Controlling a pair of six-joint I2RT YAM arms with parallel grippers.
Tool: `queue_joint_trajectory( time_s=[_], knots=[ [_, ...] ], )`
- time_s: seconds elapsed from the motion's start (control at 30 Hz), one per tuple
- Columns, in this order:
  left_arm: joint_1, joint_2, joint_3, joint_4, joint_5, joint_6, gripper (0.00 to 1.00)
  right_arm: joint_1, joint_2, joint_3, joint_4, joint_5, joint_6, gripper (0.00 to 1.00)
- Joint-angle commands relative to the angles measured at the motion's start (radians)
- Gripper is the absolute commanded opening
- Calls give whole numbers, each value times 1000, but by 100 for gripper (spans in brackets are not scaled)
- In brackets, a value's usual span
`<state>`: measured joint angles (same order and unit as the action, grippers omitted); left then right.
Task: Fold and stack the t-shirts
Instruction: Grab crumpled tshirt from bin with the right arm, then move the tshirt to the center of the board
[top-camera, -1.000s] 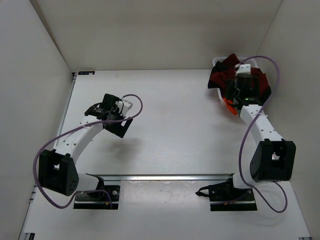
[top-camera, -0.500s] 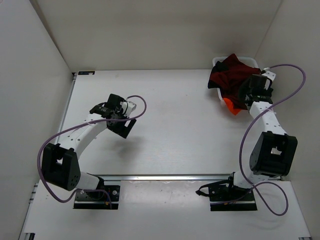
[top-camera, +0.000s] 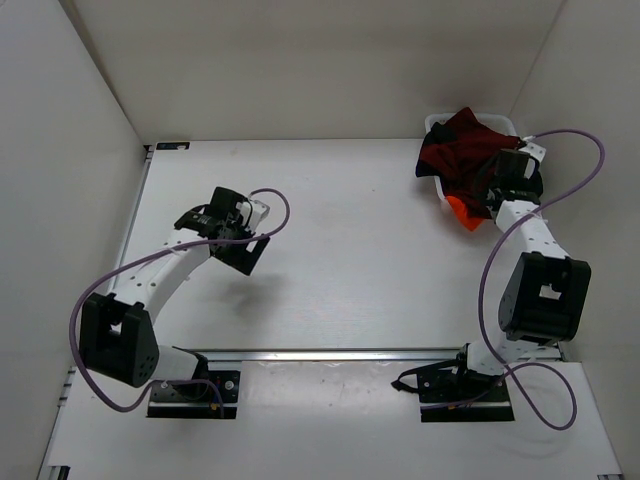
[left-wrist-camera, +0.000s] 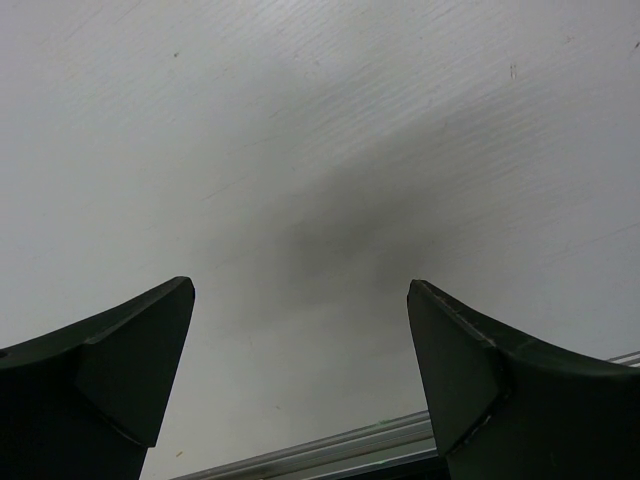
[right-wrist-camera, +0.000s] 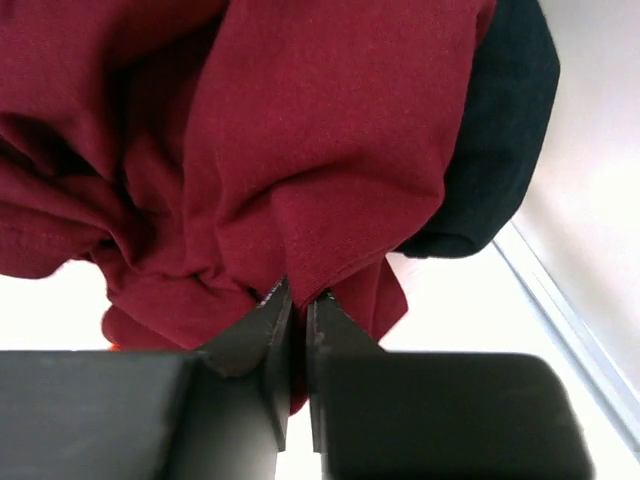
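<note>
The maroon t-shirt (right-wrist-camera: 300, 150) is heaped with the black t-shirt (right-wrist-camera: 505, 130) and orange t-shirt (top-camera: 458, 210) at the white basket (top-camera: 505, 121), in the surface's (top-camera: 350, 250) far right corner. The right claw (right-wrist-camera: 298, 300) pinches a maroon fold. The left claw (left-wrist-camera: 300, 288) hangs spread wide over bare surface.
</note>
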<state>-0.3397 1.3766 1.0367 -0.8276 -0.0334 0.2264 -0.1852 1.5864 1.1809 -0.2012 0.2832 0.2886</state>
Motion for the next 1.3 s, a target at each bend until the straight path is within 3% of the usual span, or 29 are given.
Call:
queue_joint_trajectory(
  time_s=[0.0,0.13,0.3,0.53,0.63,0.77,0.97,1.1,1.27],
  knots=[
    [10,-51,2,12,-5,8,99,9,-6,58,98,53,-49,0],
    [19,-65,-10,1,-17,10,99,19,-40,95,155,57,-107,0],
    [18,-70,-1,7,-10,16,98,118,-92,189,324,146,-348,0],
    [51,-97,14,12,-7,5,99,266,-109,379,710,292,-701,0],
    [93,-119,13,12,-5,-2,99,325,-107,471,802,249,-805,0],
    [116,-166,-12,12,-23,10,98,438,-124,581,829,124,-838,1],
    [182,-215,-18,25,-28,-2,99,757,-132,690,852,-91,-895,0],
    [202,-241,5,53,-104,-12,99,832,-111,701,771,-59,-798,0],
    [223,-248,62,87,-192,19,98,819,-109,576,627,144,-634,0]
  ],
)
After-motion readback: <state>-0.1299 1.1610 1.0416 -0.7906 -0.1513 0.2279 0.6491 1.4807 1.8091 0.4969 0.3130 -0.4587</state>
